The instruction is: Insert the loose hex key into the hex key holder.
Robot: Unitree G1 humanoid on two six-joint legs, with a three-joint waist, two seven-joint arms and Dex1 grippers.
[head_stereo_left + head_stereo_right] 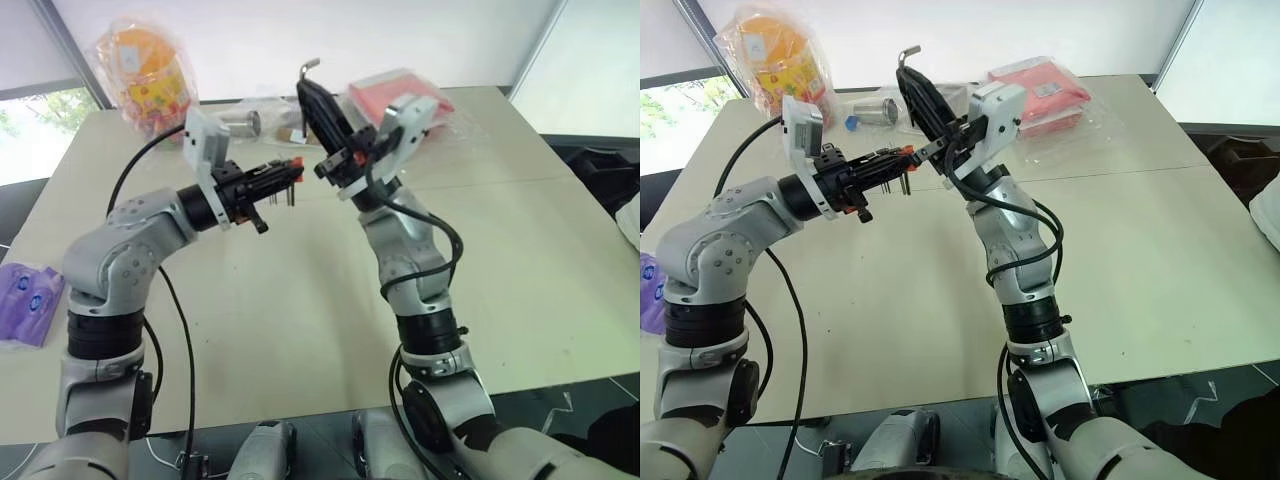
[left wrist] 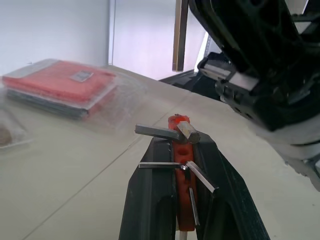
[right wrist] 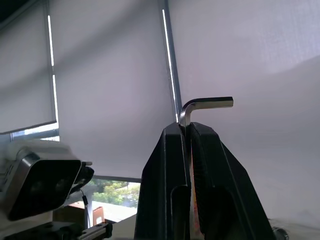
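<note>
Between the right gripper's (image 1: 310,95) clenched fingers the key (image 3: 199,107) is standing, its bent end jutting past the tips, while the left gripper (image 1: 283,180) is clamping the holder (image 2: 181,172) just beside it, prongs sticking out sideways. Both are hovering above the table (image 1: 300,330), so alignment is under way. Next, the right wrist likely needs tilting to bring the key's free end to an empty hole.
</note>
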